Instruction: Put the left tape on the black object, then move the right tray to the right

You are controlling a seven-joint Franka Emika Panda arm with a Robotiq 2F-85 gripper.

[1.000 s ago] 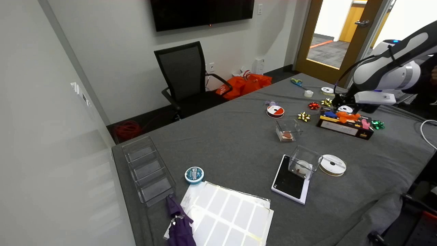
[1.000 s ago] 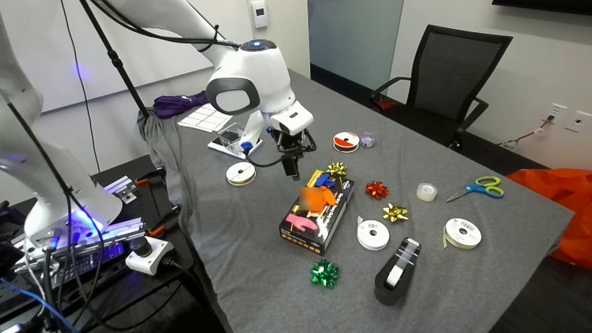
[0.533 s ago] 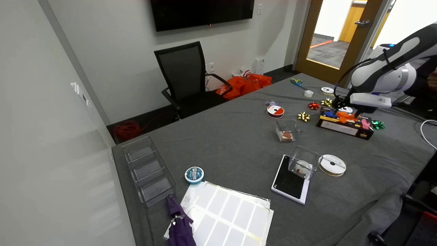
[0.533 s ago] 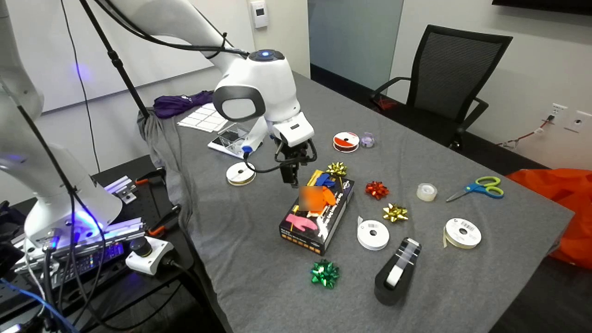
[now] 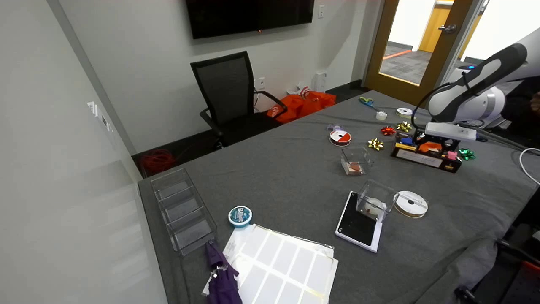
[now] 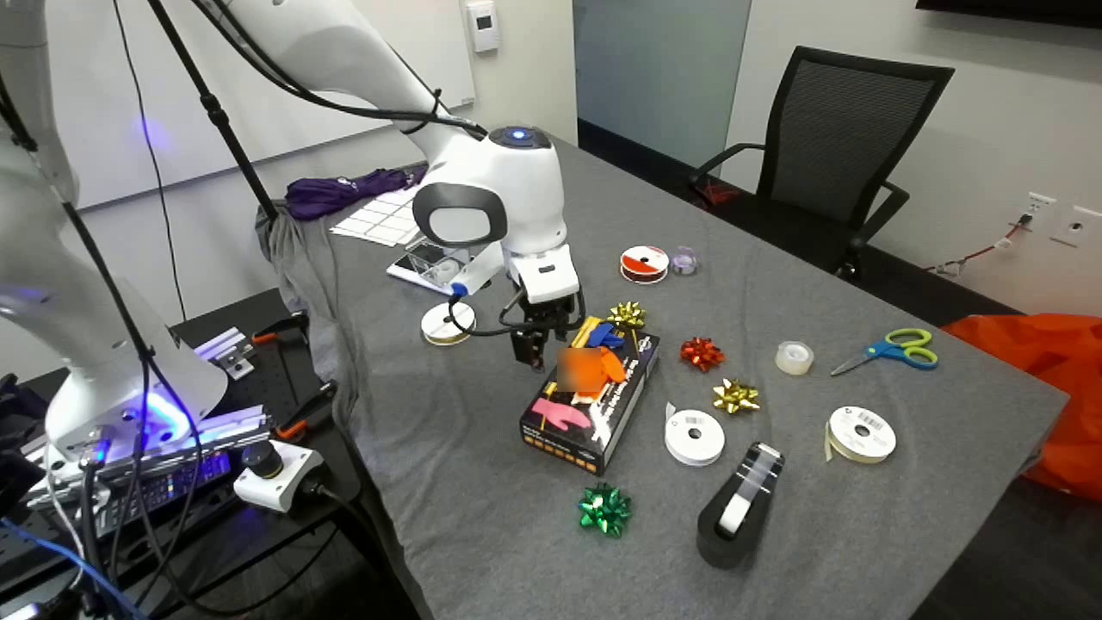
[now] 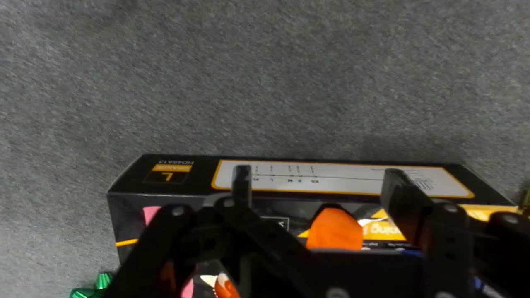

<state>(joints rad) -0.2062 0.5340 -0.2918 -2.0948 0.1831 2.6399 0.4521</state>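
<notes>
Wrist view: gripper (image 7: 317,186) has its fingers (image 7: 241,182) spread well apart over the black box (image 7: 300,205) with glove pictures on it. Contact with the box — can't tell. In an exterior view it hangs by the box's left side. White spool (image 6: 694,437) lies flat just right of the box, black tape dispenser (image 6: 742,508) on the near side of that, clear tape roll (image 6: 794,358) farther right. Which is the task's tape, can't tell. Green bow (image 6: 604,510) off the box's near end. Also in an exterior view: right clear tray (image 5: 386,194) sits on one end of a black-and-white device (image 5: 358,223), white roll (image 5: 373,207) showing through its wall; left clear tray (image 5: 357,154) stands farther off — reddish item (image 5: 355,166) visible through it.
</notes>
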